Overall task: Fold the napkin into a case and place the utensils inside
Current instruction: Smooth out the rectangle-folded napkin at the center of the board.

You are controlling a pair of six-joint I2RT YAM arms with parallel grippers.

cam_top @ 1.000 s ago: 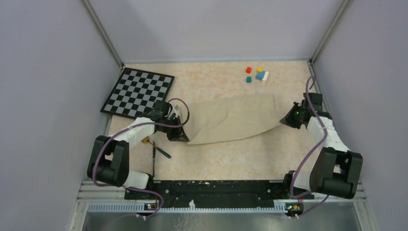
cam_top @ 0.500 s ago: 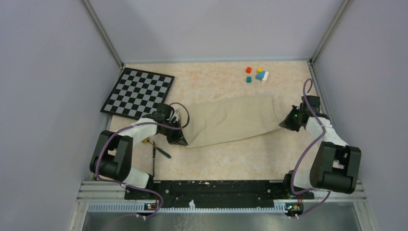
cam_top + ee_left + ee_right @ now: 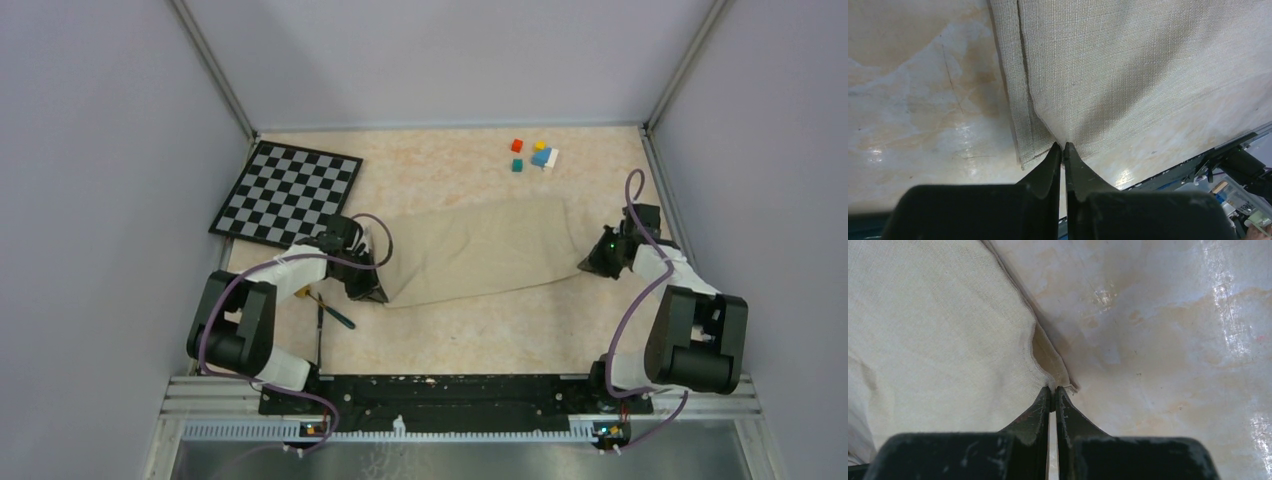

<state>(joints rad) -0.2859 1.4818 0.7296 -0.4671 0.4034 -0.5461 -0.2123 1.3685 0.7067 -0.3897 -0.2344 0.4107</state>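
From above: folding step in hand, utensils not yet in play. Napkin (image 3: 480,250) laid out as a broad band between left gripper (image 3: 372,288) and right gripper (image 3: 592,262), one at each end. Utensils (image 3: 325,310) just beside the left gripper, on its outer, base-ward side, untouched. Over to the left wrist: jaws all but shut, tips nipping the napkin's corner right where a hemmed edge meets a doubled layer. Cloth spreading away ahead of the tips, fine-woven, smooth but for one soft shadowed ripple. Over to the right wrist: jaws closed to a sliver, pinching the corner dead ahead, two layers showing, upper edge curled slightly off the lower. Looks too wide for a case yet. Next, by the look of it: let go cleanly, re-grip a long edge at both ends, carry it over in step, keeping layers square and clear of the utensils.
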